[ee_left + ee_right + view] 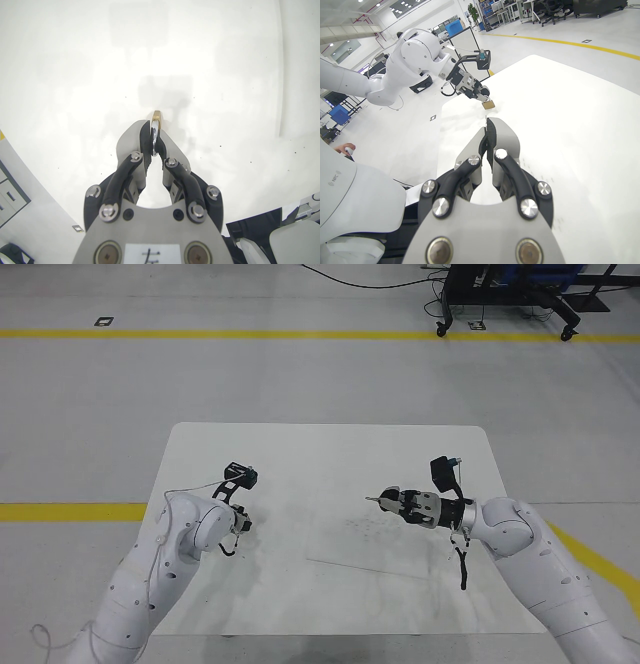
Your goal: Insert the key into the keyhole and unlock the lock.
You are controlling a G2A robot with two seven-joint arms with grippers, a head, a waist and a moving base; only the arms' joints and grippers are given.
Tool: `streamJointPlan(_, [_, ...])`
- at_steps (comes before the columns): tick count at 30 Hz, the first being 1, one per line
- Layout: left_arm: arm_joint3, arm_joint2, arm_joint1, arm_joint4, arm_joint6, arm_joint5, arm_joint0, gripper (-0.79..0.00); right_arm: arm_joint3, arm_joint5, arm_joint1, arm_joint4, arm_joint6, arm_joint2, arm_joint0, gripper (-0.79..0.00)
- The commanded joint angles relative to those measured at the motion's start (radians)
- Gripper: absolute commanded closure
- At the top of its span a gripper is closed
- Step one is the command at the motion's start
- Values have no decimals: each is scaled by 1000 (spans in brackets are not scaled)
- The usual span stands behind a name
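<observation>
My left gripper [152, 127] is shut on the silver shackle [154, 140] of a small brass padlock [157, 117], holding it low over the white table. The right wrist view looks across at that same left gripper [483, 93] with the padlock [488, 104] hanging below its fingers. My right gripper [487, 125] is shut on a thin metal key [486, 119], whose blade sticks out past the fingertips toward the padlock, a clear gap apart. From above, the left gripper [242, 524] is over the table's left part and the right gripper [388, 501] with the key [372, 500] is right of centre.
The white table [330, 454] has bare surface between the two arms. Its left edge lies close to the left arm. A black wheeled cart [510, 294] stands far off on the floor at the back right.
</observation>
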Motion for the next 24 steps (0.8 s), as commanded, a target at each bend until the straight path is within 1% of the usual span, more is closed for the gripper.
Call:
streamJointPlan(1, [4,4,-2,2,-1,-1,-5,0,0,0,0,0,0,0,0,0])
streamJointPlan(11, [34,21,-10,14,-8,-1,-24,0,0,0,0,0,0,0,0,0])
streamJointPlan(18, [44,29,-16,28,20,-2,-27,0,0,0,0,0,0,0,0,0])
streamJointPlan(21, [44,15,-18,-2,87,-11,-21,0,0,0,0,0,0,0,0,0])
streamJointPlan(24, [15,-34,-16,-51,227,-21,9,0,0,0,0,0,0,0,0,0])
